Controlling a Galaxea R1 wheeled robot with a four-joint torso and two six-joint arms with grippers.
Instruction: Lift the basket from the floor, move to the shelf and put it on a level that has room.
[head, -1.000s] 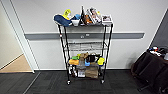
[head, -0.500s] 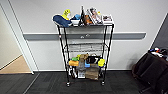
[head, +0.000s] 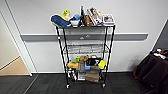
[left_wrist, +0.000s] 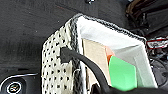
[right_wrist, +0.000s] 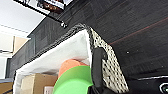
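Note:
The cream woven basket (left_wrist: 56, 75) with its white lining hangs close above the dark carpet floor (left_wrist: 25, 30). A tan box, an orange thing and a green thing lie inside it. Its dark handle (left_wrist: 82, 61) runs taut into my left gripper (left_wrist: 100, 89). In the right wrist view the basket (right_wrist: 107, 67) shows its other handle (right_wrist: 97, 67) going into my right gripper (right_wrist: 96, 90). Ahead stands the black wire shelf (head: 85, 50) against the white wall. Its second level (head: 85, 48) from the top looks bare.
Toys and books crowd the shelf's top tier (head: 82, 20). Colourful toys (head: 86, 62) and cardboard boxes (head: 91, 75) load the lower tiers. A doorway with tan wooden flooring (head: 12, 68) opens at the left. A dark draped piece (head: 152, 70) stands at the right.
The shelf sits almost where it was in the head view, only a touch larger and lower. Nothing on it has moved.

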